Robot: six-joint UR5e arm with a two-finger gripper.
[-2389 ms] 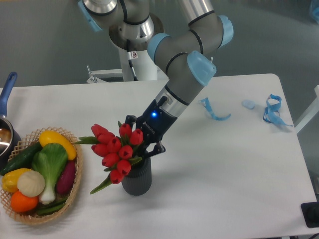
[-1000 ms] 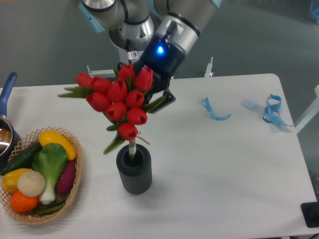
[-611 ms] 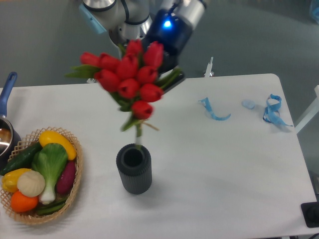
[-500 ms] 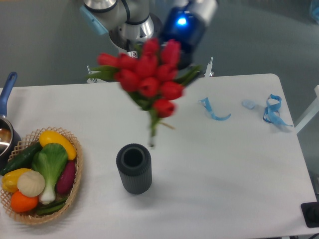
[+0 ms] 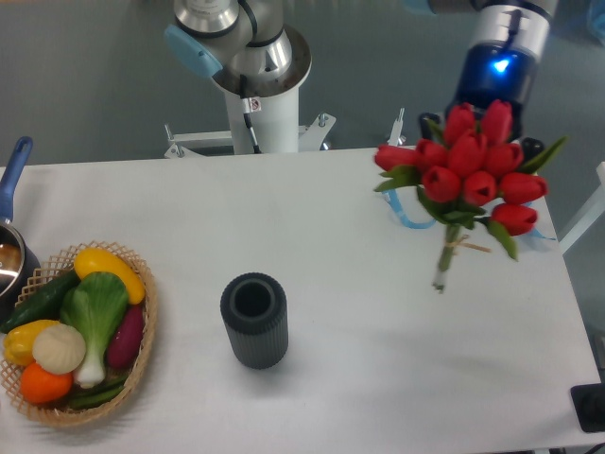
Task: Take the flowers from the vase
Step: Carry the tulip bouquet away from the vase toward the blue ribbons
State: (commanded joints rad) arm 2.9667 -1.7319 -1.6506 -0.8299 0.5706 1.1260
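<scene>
White table seen from fixed camera. Arm wrist with blue light seen at upper right; gripper mostly hidden behind blooms, fingers not seen, but bunch carried clear of table, so taken as clamped on it. Flowers held in air directly below and in front of wrist, stems hanging down-left over table's right part. Vase upright at centre-left, mouth bare, well apart from flowers. Wicker basket of vegetables noted at left edge.
</scene>
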